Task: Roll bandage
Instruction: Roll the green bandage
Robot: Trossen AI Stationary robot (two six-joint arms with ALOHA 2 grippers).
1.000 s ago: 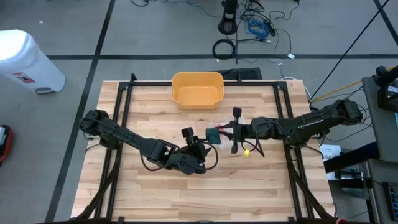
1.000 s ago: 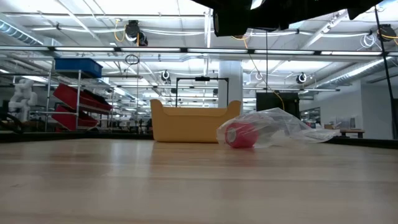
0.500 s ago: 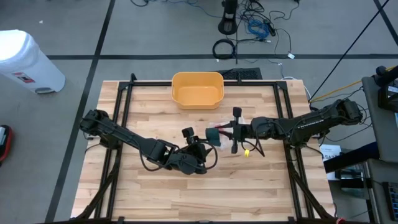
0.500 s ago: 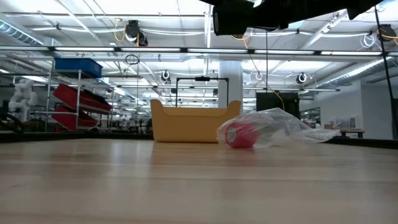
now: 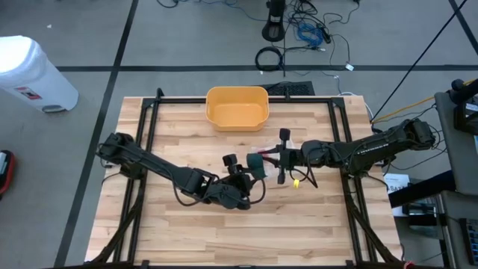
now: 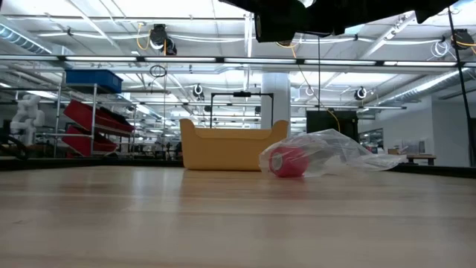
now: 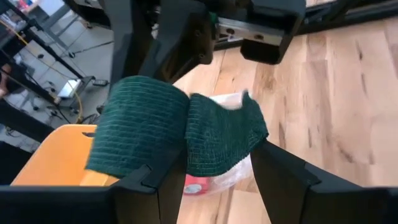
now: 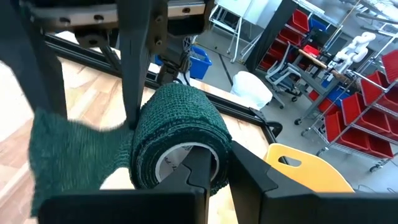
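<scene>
A dark green bandage roll (image 8: 177, 134) with a white core hangs above the table's middle (image 5: 256, 161). Its loose end (image 7: 224, 134) trails off the roll toward my left gripper. My right gripper (image 8: 216, 157) comes in level from the table's right and is shut on the roll. My left gripper (image 7: 222, 155) reaches in from the near left, slanting down. Its two fingers stand on either side of the loose end. The low view shows only the arms' undersides at its top. My left gripper has the bandage's loose end (image 7: 239, 134) between its two fingers; the strip lies across the open fingers. The strip bulges a little and hangs clear of the table. My right gripper holds the roll by its wall (image 8: 214, 158), one finger (image 8: 199, 163) inside the white core and one outside. It comes level from the table's right. The roll is lifted clear, with its axis along the fingers.
A clear plastic bag (image 6: 331, 152) with a red roll (image 6: 286, 161) inside lies on the table below the grippers. A yellow bin (image 5: 237, 107) stands at the far edge. Black frame rails (image 5: 146, 127) run along the table's left and right sides.
</scene>
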